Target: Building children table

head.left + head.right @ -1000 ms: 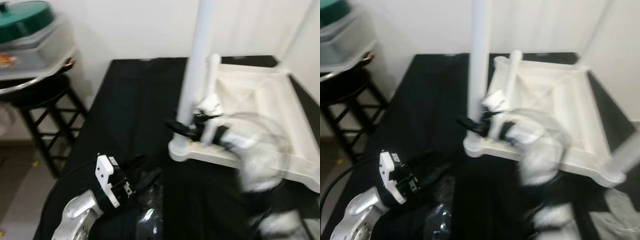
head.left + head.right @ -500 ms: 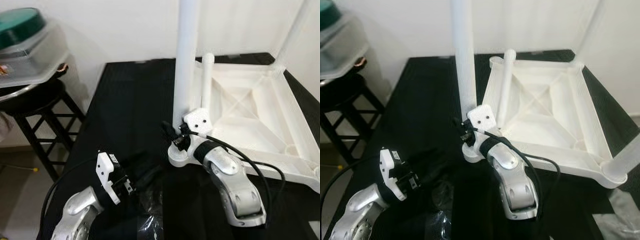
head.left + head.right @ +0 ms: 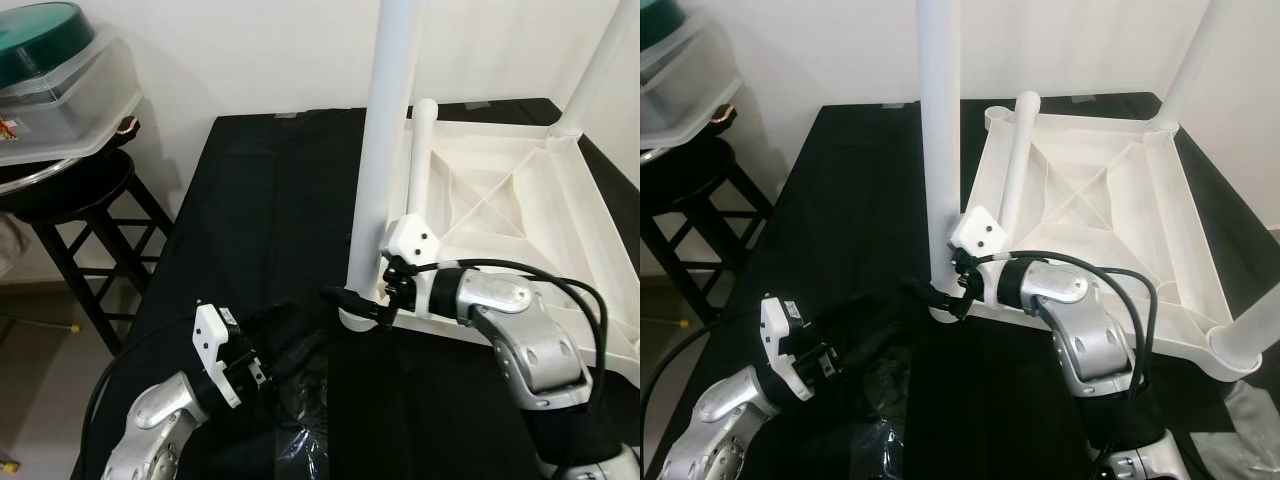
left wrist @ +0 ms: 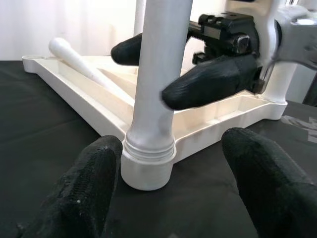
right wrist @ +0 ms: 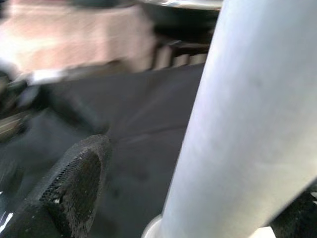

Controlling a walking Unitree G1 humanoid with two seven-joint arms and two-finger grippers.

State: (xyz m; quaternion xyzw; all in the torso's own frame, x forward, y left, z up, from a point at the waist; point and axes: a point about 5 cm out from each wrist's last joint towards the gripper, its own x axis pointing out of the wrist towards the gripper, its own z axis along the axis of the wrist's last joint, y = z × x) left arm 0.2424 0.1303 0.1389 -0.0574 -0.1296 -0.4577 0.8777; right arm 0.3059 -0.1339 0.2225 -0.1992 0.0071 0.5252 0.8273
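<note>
A white children's table top (image 3: 560, 215) lies upside down on the black cloth. One white leg (image 3: 385, 130) stands upright in its near-left corner socket (image 4: 147, 163). My right gripper (image 3: 355, 303) is open and straddles this leg just above the socket, one finger (image 4: 210, 82) in front and one behind. My left gripper (image 3: 290, 335) hovers low over the cloth, open and empty, pointing at the socket. A loose leg (image 3: 418, 160) lies slanted inside the top. Two more legs stand at the far-right (image 3: 595, 70) and near-right (image 3: 1245, 340) corners.
A black stool (image 3: 80, 210) stands left of the table and carries a clear tub with a green lid (image 3: 50, 60). Crumpled clear plastic (image 3: 300, 440) lies on the cloth near my left arm. A white wall runs behind.
The camera has shifted. My right arm, blurred a second ago, has swung round so that it now reaches the leg's base from the right. The left arm has stayed put.
</note>
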